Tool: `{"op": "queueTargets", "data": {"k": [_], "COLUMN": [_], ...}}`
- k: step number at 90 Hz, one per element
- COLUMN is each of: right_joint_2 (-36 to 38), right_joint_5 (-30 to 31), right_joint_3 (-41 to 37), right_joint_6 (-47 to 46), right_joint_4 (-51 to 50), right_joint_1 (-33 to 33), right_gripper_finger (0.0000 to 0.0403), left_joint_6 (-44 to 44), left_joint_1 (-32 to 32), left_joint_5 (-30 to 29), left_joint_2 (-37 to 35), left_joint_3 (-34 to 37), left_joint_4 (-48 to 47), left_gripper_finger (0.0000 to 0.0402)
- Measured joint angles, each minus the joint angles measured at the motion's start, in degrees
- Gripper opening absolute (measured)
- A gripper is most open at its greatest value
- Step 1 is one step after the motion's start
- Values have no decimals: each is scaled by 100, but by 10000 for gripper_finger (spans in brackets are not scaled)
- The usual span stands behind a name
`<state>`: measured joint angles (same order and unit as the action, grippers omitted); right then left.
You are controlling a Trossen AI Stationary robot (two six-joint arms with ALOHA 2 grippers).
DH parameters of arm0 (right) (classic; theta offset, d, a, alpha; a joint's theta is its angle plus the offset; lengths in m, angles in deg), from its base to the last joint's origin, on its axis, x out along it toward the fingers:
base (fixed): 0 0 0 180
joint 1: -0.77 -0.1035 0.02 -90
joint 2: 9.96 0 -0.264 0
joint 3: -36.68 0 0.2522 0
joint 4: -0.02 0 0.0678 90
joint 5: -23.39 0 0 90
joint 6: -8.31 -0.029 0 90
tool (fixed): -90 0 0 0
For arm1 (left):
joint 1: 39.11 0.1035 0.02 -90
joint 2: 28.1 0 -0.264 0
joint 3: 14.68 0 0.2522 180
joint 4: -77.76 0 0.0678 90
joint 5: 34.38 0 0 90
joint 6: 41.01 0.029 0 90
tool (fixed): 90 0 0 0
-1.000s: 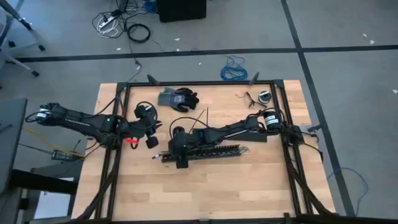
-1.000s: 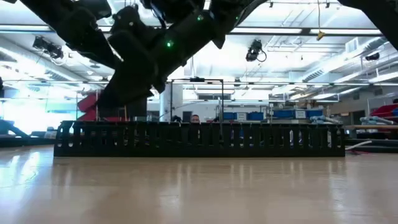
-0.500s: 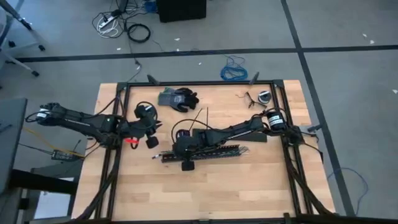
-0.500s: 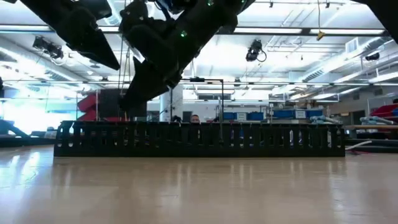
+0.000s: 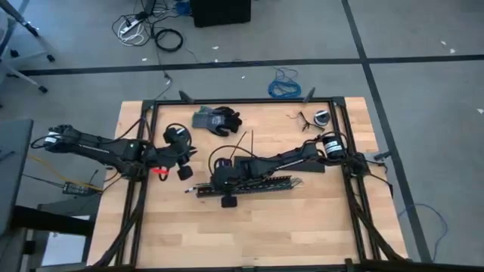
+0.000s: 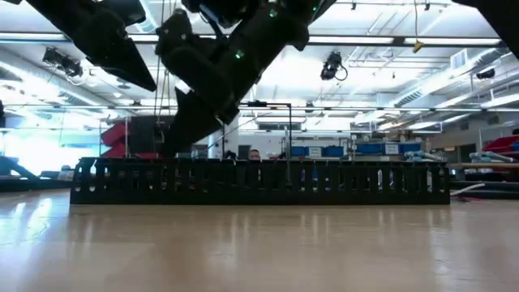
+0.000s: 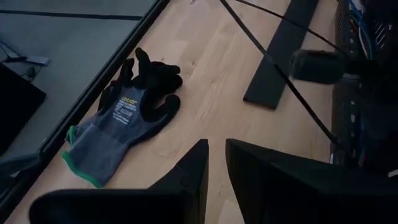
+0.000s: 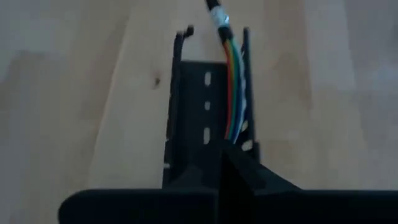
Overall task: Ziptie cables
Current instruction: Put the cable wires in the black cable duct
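Note:
A long black slotted duct [image 5: 253, 183] lies mid-table and shows as a low black wall in the low view [image 6: 259, 182]. The cables [image 8: 235, 93] are thin green, orange, blue and grey wires. They lie side by side in the duct's channel and merge into a black sheath [image 8: 217, 15]. My right gripper [image 8: 221, 167] is down at the duct's left end [image 5: 221, 180], shut over the wires. My left gripper [image 7: 216, 155] hovers at the table's left [image 5: 185, 155], its fingers a narrow gap apart with nothing between them. My right gripper has its fingers closed on the coloured wires where they pass under the fingertips [image 8: 236, 135], inside the duct's channel. The fingers slant down from above and lie along the duct. The fingers hide the exact place of contact. Beyond them the wires lie straight in the channel.
A grey and black work glove [image 5: 216, 119] lies at the far side, also in the left wrist view [image 7: 124, 118]. A flat black strip [image 7: 280, 50] lies on the wood beside it, and thin dark ties stick up from the duct. A small coil [image 5: 321, 117] sits at the far right.
My right gripper has shifted a little along the duct's left end and risen slightly over it, staying shut. The duct has not moved.

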<state>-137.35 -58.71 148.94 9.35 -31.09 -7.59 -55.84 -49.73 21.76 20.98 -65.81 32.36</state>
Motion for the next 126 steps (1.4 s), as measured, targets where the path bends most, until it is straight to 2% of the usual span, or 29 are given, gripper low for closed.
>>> {"op": "queueTargets", "data": {"k": [7, 72, 92, 126], "right_joint_2": [0, 4, 2, 2], "right_joint_5": [175, -12, -172, -99], "right_joint_3": [0, -609, -468, -431], "right_joint_6": [0, -299, -221, -136], "right_joint_4": [-28, 466, 578, 697], "right_joint_1": [0, 28, 28, 28], "right_gripper_finger": [0, 0, 0, 0], "left_joint_6": [0, 4, 111, 111], "left_joint_1": [1, 1, 1, 1], "left_joint_5": [-1, 0, 1, 1], "left_joint_2": [0, -1, 0, 0], "left_joint_3": [0, 0, 0, 0], "left_joint_4": [4, 64, 173, 170], "left_gripper_finger": [51, 51, 51, 51]}}
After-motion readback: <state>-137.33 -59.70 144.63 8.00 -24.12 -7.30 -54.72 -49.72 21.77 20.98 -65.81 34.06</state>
